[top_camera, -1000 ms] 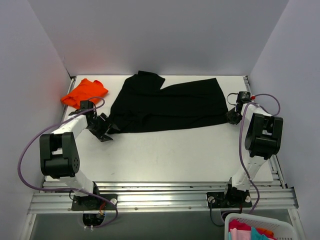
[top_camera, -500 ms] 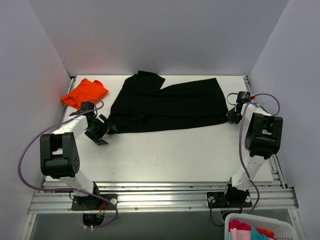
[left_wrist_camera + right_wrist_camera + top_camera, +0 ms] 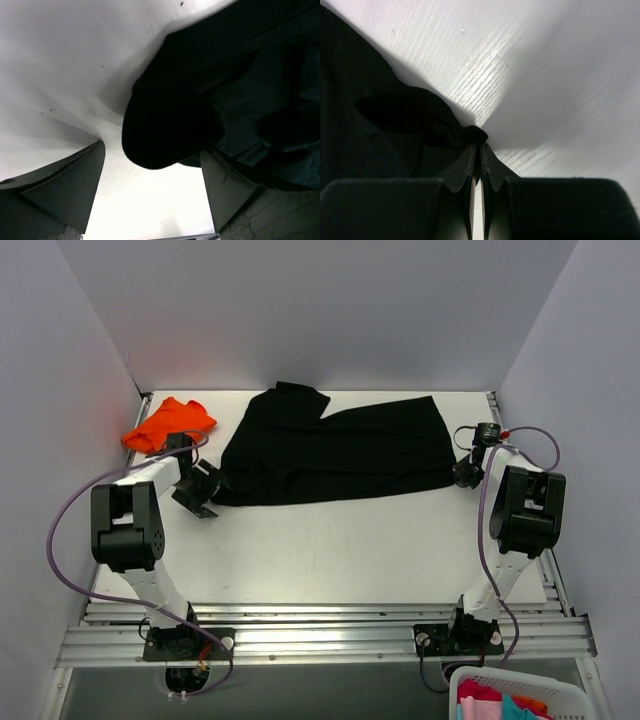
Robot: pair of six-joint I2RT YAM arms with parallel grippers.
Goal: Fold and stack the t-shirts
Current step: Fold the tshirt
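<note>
The left end effector stands wide, holding nothing. In the left wrist view its two fingers are well apart, and a rounded lobe of the black t-shirt lies on the desk between them. The right-hand finger sits against the cloth; whether the left-hand one touches it I cannot tell. From above, this end effector is at the shirt's near left corner, low over the desk.

The right end effector is closed tight. The right wrist view shows its fingertips pressed together with a puckered point of the black t-shirt drawn into them, so it grips the cloth at that tip. From above, this is the shirt's near right corner.

The black t-shirt lies spread across the far half of the desk, wider than it is deep. A raised fold or sleeve sits at its far edge, left of centre. It stretches between the two end effectors.

The orange t-shirt lies bunched in the far left corner of the desk, apart from the black one and just beyond the left arm's wrist.

Both arms reach out from their bases on the metal rail at the near edge. A white basket with bright cloth inside stands at the near right, below the desk.
</note>
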